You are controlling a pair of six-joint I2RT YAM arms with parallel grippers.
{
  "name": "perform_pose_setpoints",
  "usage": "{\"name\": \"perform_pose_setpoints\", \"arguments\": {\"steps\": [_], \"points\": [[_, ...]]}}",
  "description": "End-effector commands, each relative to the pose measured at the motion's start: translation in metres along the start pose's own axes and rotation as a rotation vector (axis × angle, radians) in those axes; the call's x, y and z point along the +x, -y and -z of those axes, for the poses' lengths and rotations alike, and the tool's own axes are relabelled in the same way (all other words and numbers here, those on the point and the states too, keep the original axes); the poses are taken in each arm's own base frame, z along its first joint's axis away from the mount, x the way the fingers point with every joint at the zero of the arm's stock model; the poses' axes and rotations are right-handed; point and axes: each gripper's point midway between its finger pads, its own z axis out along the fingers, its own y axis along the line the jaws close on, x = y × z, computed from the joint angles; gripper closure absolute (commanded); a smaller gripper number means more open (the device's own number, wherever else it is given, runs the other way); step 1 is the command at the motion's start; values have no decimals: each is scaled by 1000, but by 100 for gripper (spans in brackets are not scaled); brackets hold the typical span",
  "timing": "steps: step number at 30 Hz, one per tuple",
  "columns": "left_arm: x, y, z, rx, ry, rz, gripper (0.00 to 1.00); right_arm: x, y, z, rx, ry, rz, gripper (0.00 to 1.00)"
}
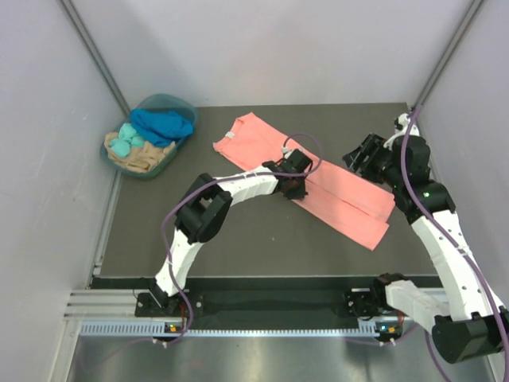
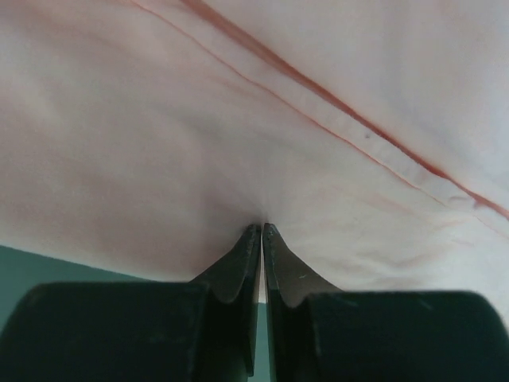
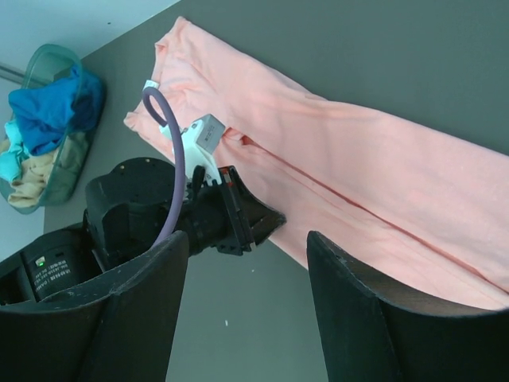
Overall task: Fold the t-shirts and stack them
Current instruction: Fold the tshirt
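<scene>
A salmon-pink t-shirt [image 1: 342,191], folded lengthwise into a long strip, lies diagonally across the dark table from back centre to front right. My left gripper [image 1: 296,191] sits at the strip's near long edge, about midway, and is shut on that edge; in the left wrist view [image 2: 262,226] the pink cloth [image 2: 238,119] fills the frame and the jaws pinch it. My right gripper [image 1: 359,157] hovers open and empty above the strip's far right part. Its view shows the shirt [image 3: 358,159] and the left gripper [image 3: 266,219] between its fingers [image 3: 143,294].
A teal basket [image 1: 151,135] at the back left holds several crumpled shirts, blue, turquoise and beige; it also shows in the right wrist view [image 3: 48,119]. Grey walls close the table at back and both sides. Dark table surface [image 1: 238,239] lies in front of the shirt.
</scene>
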Motion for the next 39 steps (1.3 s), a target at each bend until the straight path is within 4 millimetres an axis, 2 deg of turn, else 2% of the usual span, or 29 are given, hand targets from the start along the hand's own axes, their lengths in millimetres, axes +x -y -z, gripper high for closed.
{"name": "perform_pose_setpoints", "arguments": {"steps": [1, 4, 6, 7, 9, 10, 11, 12, 14, 15, 16, 17, 19, 22, 24, 26, 27, 29, 30, 31, 33, 34, 35, 36, 37, 38, 39], "points": [[25, -45, -10, -184, -69, 1, 89, -4, -6, 8, -20, 20, 24, 38], [35, -63, -6, -243, -83, 1, 91, 0, -4, 7, -14, 9, 29, 38], [35, -71, 4, -272, -71, 0, 91, 2, -3, 5, -13, -2, 33, 38], [44, -83, 8, -305, -85, -5, 91, 5, -1, 3, -8, -11, 35, 38], [43, -94, 26, -345, -69, -4, 91, 10, 3, 0, 7, -28, 44, 37], [52, -113, 32, -400, -70, -17, 91, 13, 6, -2, 17, -42, 54, 37], [47, -116, 45, -403, -46, -12, 91, 19, 10, -9, 33, -70, 59, 38], [59, -135, 51, -447, -66, -15, 91, 24, 15, -11, 47, -95, 74, 37], [55, -144, 70, -454, -36, 0, 91, 34, 22, -19, 70, -141, 84, 38], [54, -157, 76, -471, -37, 26, 91, 39, 25, -21, 75, -161, 94, 38], [66, -175, 80, -499, -57, 33, 91, 44, 28, -23, 80, -176, 97, 37], [58, -184, 90, -500, -36, 65, 91, 49, 28, -26, 75, -196, 101, 38], [63, -202, 99, -508, -39, 94, 91, 55, 30, -29, 72, -215, 106, 38], [56, -214, 107, -496, -30, 132, 91, 60, 34, -33, 80, -225, 124, 37], [39, -204, 112, -434, 2, 146, 90, 59, 38, -39, 92, -221, 145, 37], [15, -183, 116, -337, 57, 151, 89, 63, 39, -46, 98, -246, 143, 37], [-2, -169, 119, -282, 82, 154, 86, 65, 40, -47, 102, -258, 143, 38], [-25, -157, 121, -239, 119, 146, 84, 71, 41, -50, 102, -267, 148, 39], [-51, -150, 127, -219, 165, 155, 83, 72, 41, -52, 97, -266, 160, 40], [-62, -150, 128, -222, 181, 159, 82, 81, 46, -54, 111, -288, 169, 41], [-83, -163, 122, -259, 200, 191, 82, 93, 55, -55, 154, -329, 199, 42], [-104, -162, 125, -261, 243, 206, 82, 104, 59, -58, 172, -369, 212, 42], [-109, -169, 116, -276, 237, 218, 82, 111, 60, -59, 174, -390, 221, 42], [-129, -174, 118, -275, 271, 245, 83, 120, 56, -58, 167, -417, 233, 43], [-138, -178, 115, -277, 284, 255, 83, 125, 59, -59, 188, -425, 241, 43], [-141, -188, 103, -292, 274, 269, 83, 127, 59, -60, 193, -423, 248, 43], [-155, -184, 100, -276, 294, 273, 83, 131, 54, -60, 183, -427, 253, 43]]}}
